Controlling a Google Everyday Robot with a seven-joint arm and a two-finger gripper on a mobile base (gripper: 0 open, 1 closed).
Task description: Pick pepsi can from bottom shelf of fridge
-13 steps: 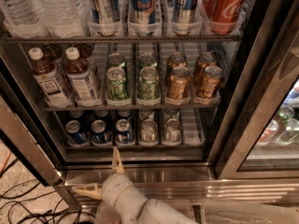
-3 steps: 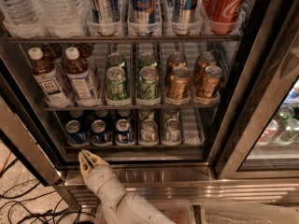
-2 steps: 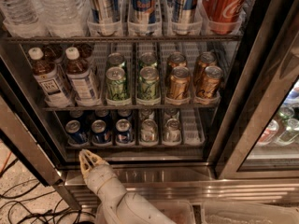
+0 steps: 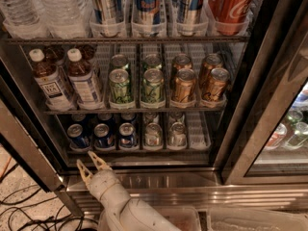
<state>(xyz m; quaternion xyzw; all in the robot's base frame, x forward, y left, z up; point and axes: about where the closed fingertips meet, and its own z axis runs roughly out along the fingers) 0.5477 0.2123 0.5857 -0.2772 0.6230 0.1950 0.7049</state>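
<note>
Where the fridge [image 4: 243,143] stands with its interior exposed, three tiers are visible, and the bottom shelf [image 4: 197,129] is the lowest and shortest, a wire rack behind a stainless sill [image 4: 159,161]. Clear lane dividers keep each column of drinks in single file, so that a can may be drawn straight forward without disturbing its neighbours. The tier above holds green cans [image 4: 120,86] and gold cans [image 4: 184,85] beside tea bottles [image 4: 50,83]; these are not the target. The white arm [image 4: 120,206] rises from the lower edge of the view, angled up and to the left towards the blue drinks.

On the left of the bottom shelf three dark blue cans form the front row, with more behind them. The pepsi can [image 4: 103,135] in the middle lane sits upright, apart from the gripper. Plain silver-grey cans [image 4: 153,134] occupy the lanes to the right.

The gripper [image 4: 85,159] lies in front of the sill, below and slightly left of that can. Its jaws stand apart, holding nothing, probably spread to straddle a can's body once the arm advances over the sill.
</note>
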